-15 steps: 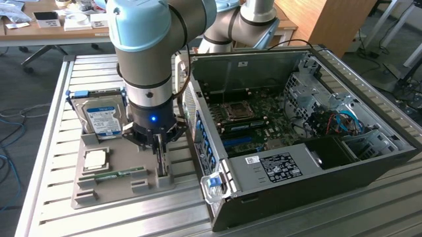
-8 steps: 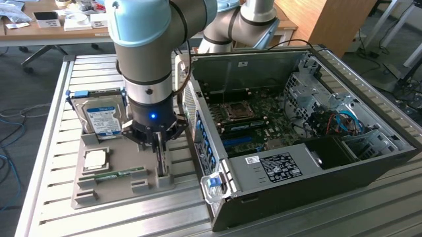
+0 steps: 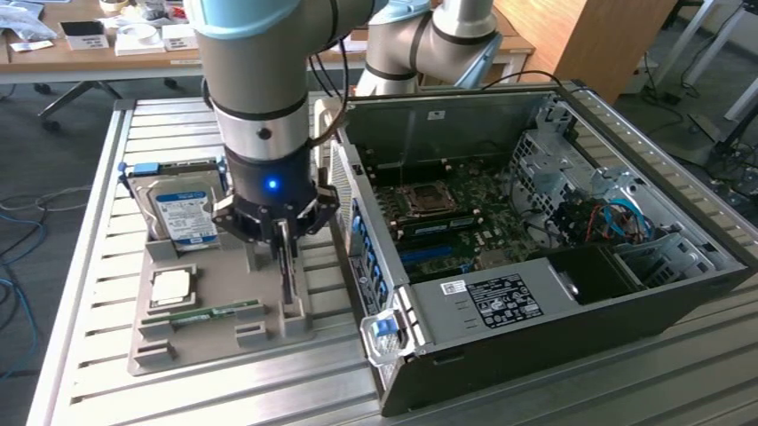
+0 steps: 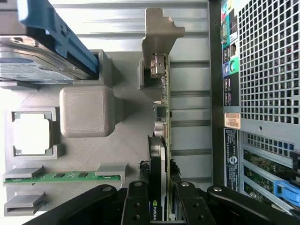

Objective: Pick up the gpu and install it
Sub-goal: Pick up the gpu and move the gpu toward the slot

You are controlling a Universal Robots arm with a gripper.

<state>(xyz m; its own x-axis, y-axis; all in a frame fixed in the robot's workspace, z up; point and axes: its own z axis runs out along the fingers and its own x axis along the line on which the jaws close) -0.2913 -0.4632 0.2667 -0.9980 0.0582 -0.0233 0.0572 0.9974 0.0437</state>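
1. Gripper point(image 3: 282, 244) point(image 4: 161, 211): your jaws are clenched on the gpu point(image 3: 288, 282) point(image 4: 164, 117), one finger against each face.
2. Gpu: it hangs on edge just above the grey holder tray point(image 3: 225, 335) point(image 4: 122, 154), gripped near one end. Its silver bracket point(image 4: 157, 33) is at the end away from your jaws.
3. Computer case point(image 3: 474, 115) point(image 4: 262, 61): open, just beside the jaws.
4. On the jaws' opposite side, in the tray: hard drive point(image 3: 177, 213) point(image 4: 37, 61), processor chip point(image 3: 172, 286) point(image 4: 32, 136), memory stick point(image 3: 213, 312) point(image 4: 61, 176).
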